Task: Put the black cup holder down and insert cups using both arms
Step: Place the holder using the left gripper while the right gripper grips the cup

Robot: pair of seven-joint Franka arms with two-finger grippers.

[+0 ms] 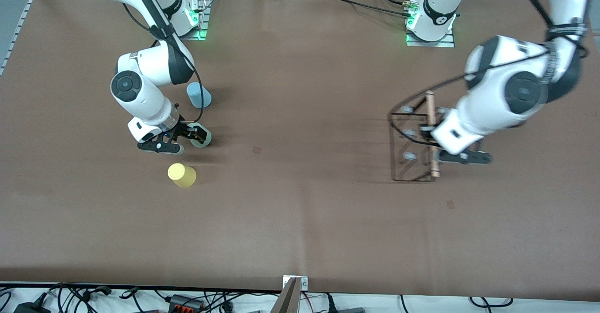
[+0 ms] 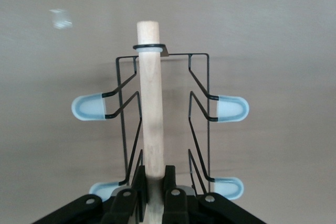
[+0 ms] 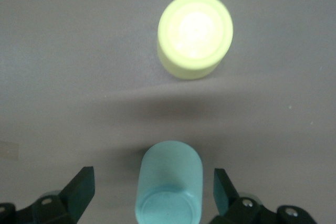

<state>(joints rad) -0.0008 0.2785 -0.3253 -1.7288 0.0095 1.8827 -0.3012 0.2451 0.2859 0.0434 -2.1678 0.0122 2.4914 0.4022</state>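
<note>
The left gripper point(image 1: 433, 137), at centre right of the front view, is clamped on the light wooden rod handle point(image 2: 151, 103) of the black cup holder point(image 1: 412, 146). The left wrist view shows both fingers pressed against the rod, with the wire frame and pale blue capped pegs point(image 2: 231, 107) spread to either side. Whether the rack rests on the brown table point(image 1: 304, 219) or hangs just above it cannot be told, so placing it appears under way rather than finished.

At centre left of the front view, the right gripper point(image 1: 180, 139) stands with its jaws spread wide above the mint green cup point(image 3: 169, 184), not yet down around it and neither finger seen touching it. The yellow cup point(image 1: 182, 175) sits lower in the front view, nearer the front camera. The light blue cup point(image 1: 198, 94) sits higher, partly beside the right arm's elbow.

No cup is on a peg. By the look of it, all three cups are left to insert, and the rack is well apart from them, toward the left arm's end of the table.
</note>
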